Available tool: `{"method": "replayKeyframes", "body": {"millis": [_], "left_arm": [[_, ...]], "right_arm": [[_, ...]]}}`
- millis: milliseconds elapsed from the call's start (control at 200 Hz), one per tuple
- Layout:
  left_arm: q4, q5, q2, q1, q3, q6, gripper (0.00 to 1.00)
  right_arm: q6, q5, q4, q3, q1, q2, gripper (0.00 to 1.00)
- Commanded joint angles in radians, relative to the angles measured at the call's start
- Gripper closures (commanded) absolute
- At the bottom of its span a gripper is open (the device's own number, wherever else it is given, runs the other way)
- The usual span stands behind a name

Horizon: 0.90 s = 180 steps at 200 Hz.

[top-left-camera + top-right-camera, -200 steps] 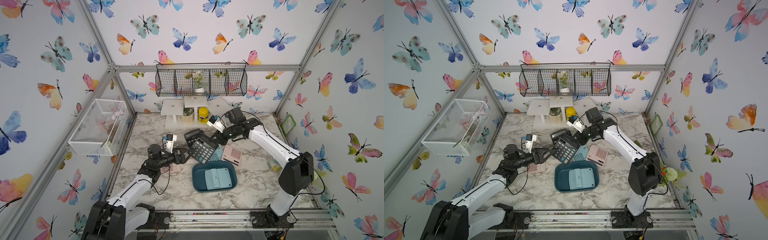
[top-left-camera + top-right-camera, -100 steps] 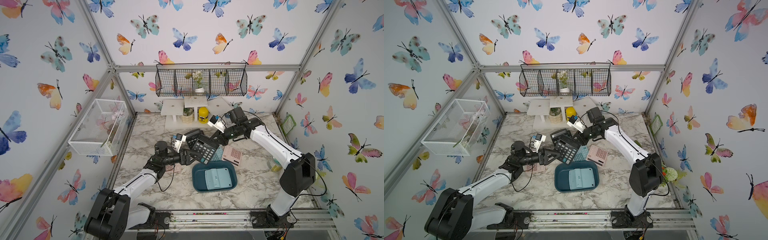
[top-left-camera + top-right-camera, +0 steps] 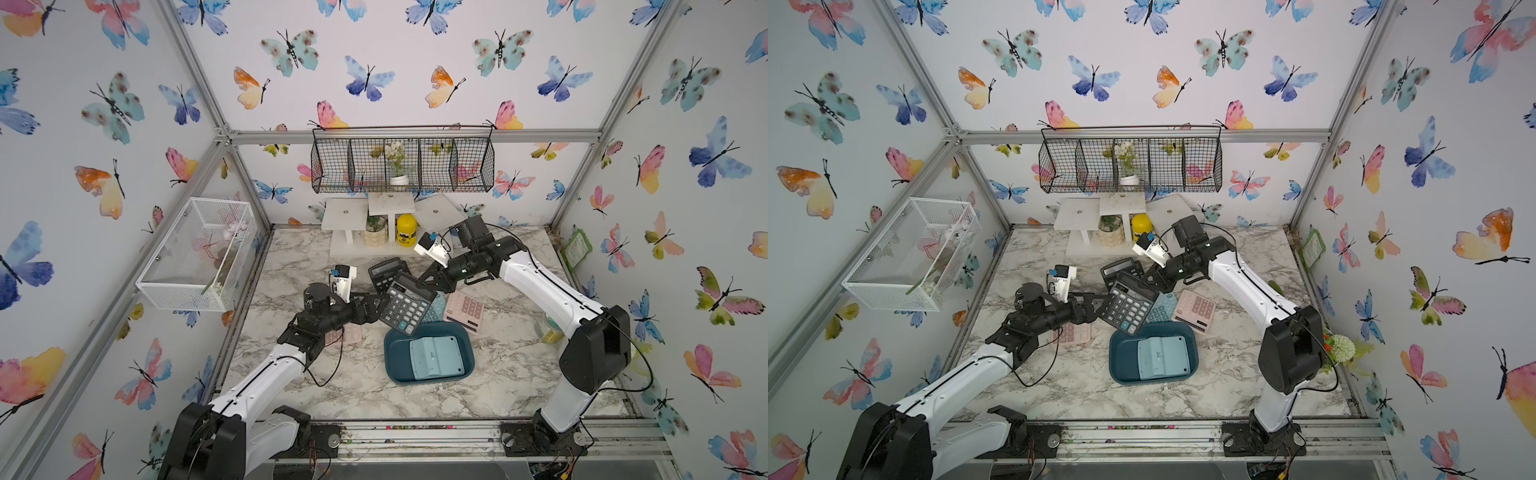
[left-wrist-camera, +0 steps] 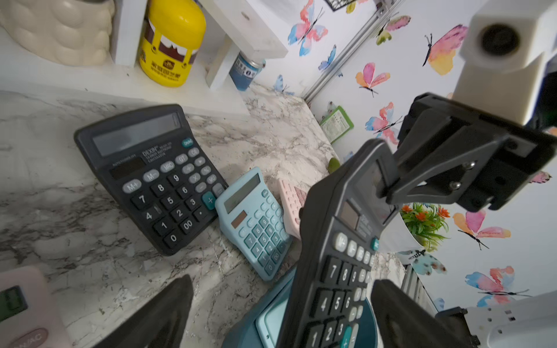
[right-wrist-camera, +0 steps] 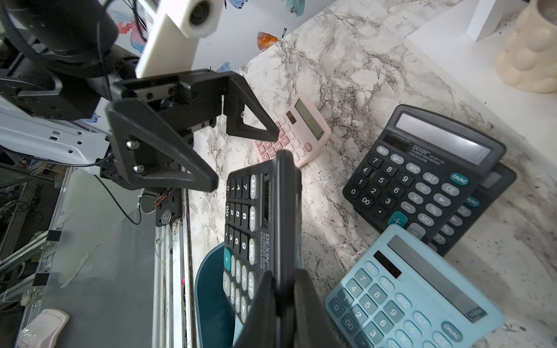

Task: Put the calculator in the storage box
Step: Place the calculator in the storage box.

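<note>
Your right gripper is clenched on the display end of the black calculator and holds it in the air, tilted, keys facing up toward the top views. Its lower corner hangs over the far left rim of the storage box; you cannot tell from these views whether it touches the rim. Your left gripper reaches in from the left with its jaws spread wide. In the left wrist view the calculator sits between the two fingers, which are not pressed on it. The storage box stands on the marble table near its middle, and a light blue calculator lies face down inside it. Just beyond the box, a second black calculator, a teal calculator and a pink calculator lie on the table.
</note>
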Motion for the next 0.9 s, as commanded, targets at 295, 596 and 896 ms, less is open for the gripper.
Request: {"method": "replayKeyframes", "body": {"millis": [295,596,896], "left_arm": [[0.272,0.393,0.136,-0.034,0.006,-0.090,0.39],[0.274,0.407,0.162,-0.038,0.017,-0.092,0.94],[0.178,0.299,0.101,-0.040,0.028,-0.046,0.94]], "right_arm": [[0.002,-0.091,-0.028,0.041,0.004,0.009,0.98],[0.016,-0.086,-0.015,0.052,0.004,0.007,0.95],[0.111,-0.005,0.052,0.004,0.004,-0.064,0.34]]}}
